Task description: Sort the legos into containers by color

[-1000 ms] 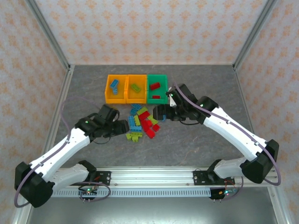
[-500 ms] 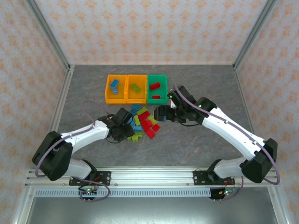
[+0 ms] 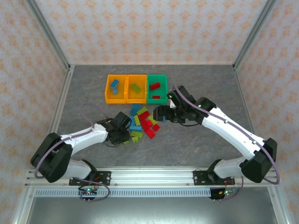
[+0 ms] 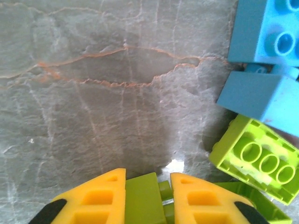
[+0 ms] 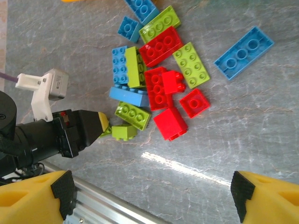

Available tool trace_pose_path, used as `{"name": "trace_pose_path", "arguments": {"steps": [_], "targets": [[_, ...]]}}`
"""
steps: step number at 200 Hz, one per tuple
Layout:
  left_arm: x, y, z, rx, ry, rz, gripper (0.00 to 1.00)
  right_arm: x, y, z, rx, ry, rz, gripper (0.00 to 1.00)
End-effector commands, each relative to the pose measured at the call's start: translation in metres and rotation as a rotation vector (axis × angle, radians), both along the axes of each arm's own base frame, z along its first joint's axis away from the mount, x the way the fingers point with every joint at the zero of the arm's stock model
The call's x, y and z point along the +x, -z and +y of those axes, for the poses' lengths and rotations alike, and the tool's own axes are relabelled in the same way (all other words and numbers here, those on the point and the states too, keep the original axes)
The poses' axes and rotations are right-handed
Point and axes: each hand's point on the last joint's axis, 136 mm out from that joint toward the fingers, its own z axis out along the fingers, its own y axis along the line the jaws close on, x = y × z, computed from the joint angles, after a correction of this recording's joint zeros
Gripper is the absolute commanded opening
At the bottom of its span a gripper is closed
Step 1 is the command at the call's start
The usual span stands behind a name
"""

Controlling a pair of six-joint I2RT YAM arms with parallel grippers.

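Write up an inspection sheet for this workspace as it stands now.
Surface: grey veined table, flat.
Job's things: loose pile of bricks in blue, green and red, in front of three bins. The left orange bin holds blue, the middle orange bin holds green, and the green bin holds red.
Clutter: nothing seen.
Tools: left tool shut on a green brick at the pile's edge; right tool open, holding nothing.
Cables: a purple cable loops off the left arm; a second cable runs along the right arm.
Surroundings: patterned walls; metal rail at the near edge.
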Motion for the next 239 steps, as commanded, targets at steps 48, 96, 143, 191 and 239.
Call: {"name": "trace_pose_path", "arguments": {"steps": [48,96,143,191,239], "targets": [[0.057,-0.111,0.007,0.09,0.034,-0.325,0.16,-0.005,-0.015,0.018,0.092,-0.009,-0.042,0.89],[0.192,-0.164,0.025,0.253,-0.056,-0.507,0.13,0.0,-0.015,0.003,0.046,0.066,-0.066,0.89],[0.296,-0.154,0.008,0.229,-0.04,-0.503,0.19,-0.006,-0.017,-0.014,0.044,0.116,-0.092,0.9],[0.326,-0.144,-0.003,0.264,0.034,-0.455,0.45,-0.005,-0.015,-0.029,0.025,0.188,-0.107,0.9],[0.287,-0.185,-0.003,0.175,0.053,-0.506,0.43,0.011,0.004,-0.045,-0.025,0.35,-0.121,0.94]]}}
